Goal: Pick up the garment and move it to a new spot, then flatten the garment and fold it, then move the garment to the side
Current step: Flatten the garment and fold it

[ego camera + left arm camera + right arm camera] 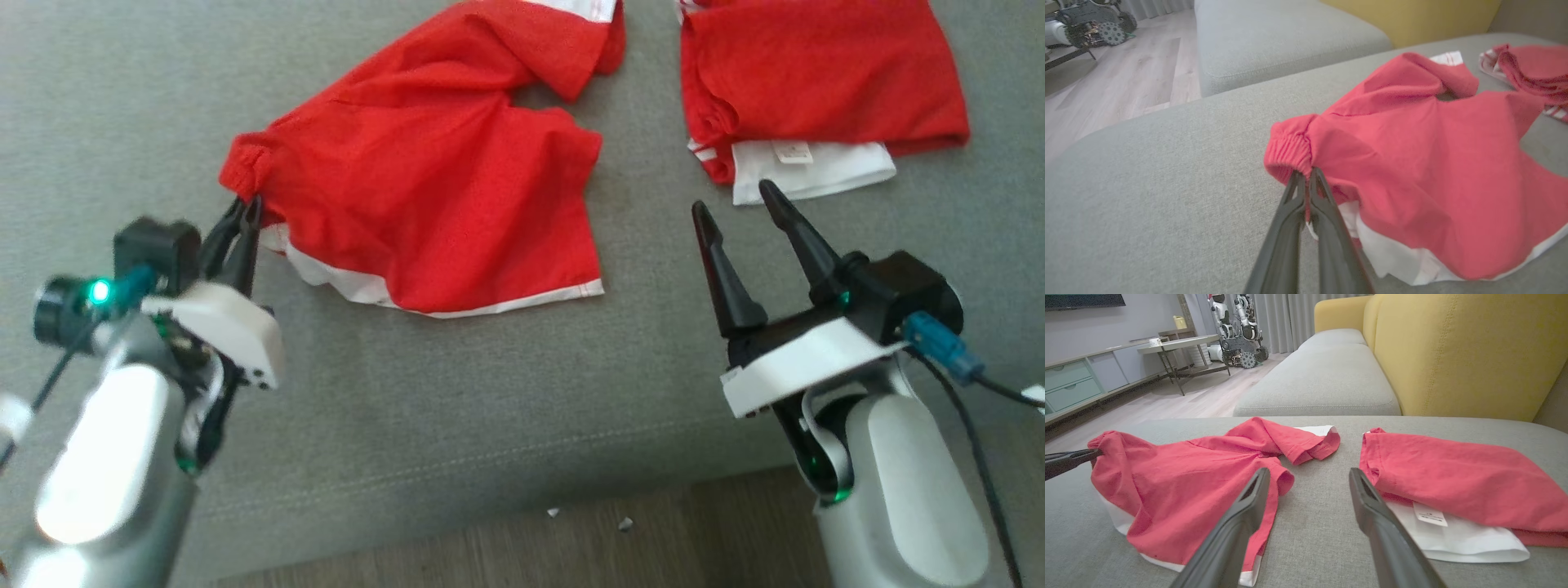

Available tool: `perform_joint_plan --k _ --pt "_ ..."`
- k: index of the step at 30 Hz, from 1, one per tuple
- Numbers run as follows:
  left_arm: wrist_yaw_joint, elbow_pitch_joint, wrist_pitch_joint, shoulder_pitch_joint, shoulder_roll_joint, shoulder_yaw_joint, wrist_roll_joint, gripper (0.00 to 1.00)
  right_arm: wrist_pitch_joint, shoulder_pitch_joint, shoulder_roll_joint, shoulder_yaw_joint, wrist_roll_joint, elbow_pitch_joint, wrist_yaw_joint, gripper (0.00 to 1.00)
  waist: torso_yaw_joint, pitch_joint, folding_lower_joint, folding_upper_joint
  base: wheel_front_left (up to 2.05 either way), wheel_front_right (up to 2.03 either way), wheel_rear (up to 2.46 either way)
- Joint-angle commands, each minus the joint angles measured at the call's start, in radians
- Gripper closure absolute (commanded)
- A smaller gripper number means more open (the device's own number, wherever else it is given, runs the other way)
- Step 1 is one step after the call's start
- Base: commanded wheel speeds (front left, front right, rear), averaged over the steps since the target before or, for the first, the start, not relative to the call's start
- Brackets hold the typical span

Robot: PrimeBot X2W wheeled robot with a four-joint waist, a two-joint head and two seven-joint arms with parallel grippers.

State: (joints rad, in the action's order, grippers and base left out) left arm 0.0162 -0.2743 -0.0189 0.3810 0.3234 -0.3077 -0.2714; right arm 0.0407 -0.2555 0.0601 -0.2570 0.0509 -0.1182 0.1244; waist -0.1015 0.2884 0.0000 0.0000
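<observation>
A crumpled red garment (424,188) with white trim lies on the grey sofa cushion (490,392). My left gripper (249,208) is shut on its gathered elastic corner at the garment's left end; the left wrist view shows the fingers (1306,175) pinching the red garment (1433,163) just under the elastic band. My right gripper (732,196) stands open above the cushion, right of the garment, holding nothing. Through the right wrist view, the open right gripper (1309,473) frames the gap beside the garment (1188,486), and the left gripper (1069,459) grips its far-left corner.
A second red garment (824,82), folded with a white layer under it, lies at the cushion's right (1453,477). The cushion's front edge drops to wooden floor (571,539). A yellow backrest (1453,347) and another grey cushion (1323,375) stand beyond.
</observation>
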Motion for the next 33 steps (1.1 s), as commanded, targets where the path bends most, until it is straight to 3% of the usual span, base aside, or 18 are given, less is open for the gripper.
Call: perform_joint_plan --k 1,9,15,16,17,18,33 --pt "-0.007 0.019 0.023 0.077 0.056 0.029 0.023 1.0 -0.014 -0.043 -0.01 -0.023 0.009 0.027 0.006 0.0 -0.018 0.021 0.0 0.0 0.0 0.0 0.0" --pt "-0.022 -0.093 0.117 0.177 0.124 -0.003 0.083 1.0 -0.046 -0.074 -0.01 -0.037 0.031 -0.001 0.006 0.0 -0.058 0.063 0.0 0.0 0.0 0.0 0.0" --pt "-0.046 -0.166 0.127 0.222 0.141 -0.028 0.098 1.0 -0.063 -0.087 -0.01 -0.046 0.043 -0.016 0.006 0.0 -0.073 0.077 0.0 0.0 0.0 0.0 0.0" --pt "-0.048 -0.174 0.124 0.226 0.141 -0.031 0.098 0.67 -0.065 -0.089 -0.01 -0.048 0.045 -0.018 0.006 0.0 -0.073 0.077 0.0 0.0 0.0 0.0 0.0" --pt "-0.048 -0.181 0.12 0.231 0.139 -0.033 0.099 0.25 -0.067 -0.091 -0.01 -0.05 0.047 -0.021 0.006 0.0 -0.073 0.077 0.0 0.0 0.0 0.0 0.0" --pt "-0.045 -0.188 0.114 0.234 0.138 -0.035 0.101 0.0 -0.068 -0.092 -0.01 -0.051 0.048 -0.024 0.006 0.0 -0.072 0.077 0.0 0.0 0.0 0.0 0.0" --pt "-0.022 -0.132 0.025 0.129 0.104 -0.013 0.024 0.0 -0.062 -0.085 -0.01 -0.033 0.031 -0.038 0.006 0.0 0.002 0.014 0.0 0.0 0.0 0.0 0.0"
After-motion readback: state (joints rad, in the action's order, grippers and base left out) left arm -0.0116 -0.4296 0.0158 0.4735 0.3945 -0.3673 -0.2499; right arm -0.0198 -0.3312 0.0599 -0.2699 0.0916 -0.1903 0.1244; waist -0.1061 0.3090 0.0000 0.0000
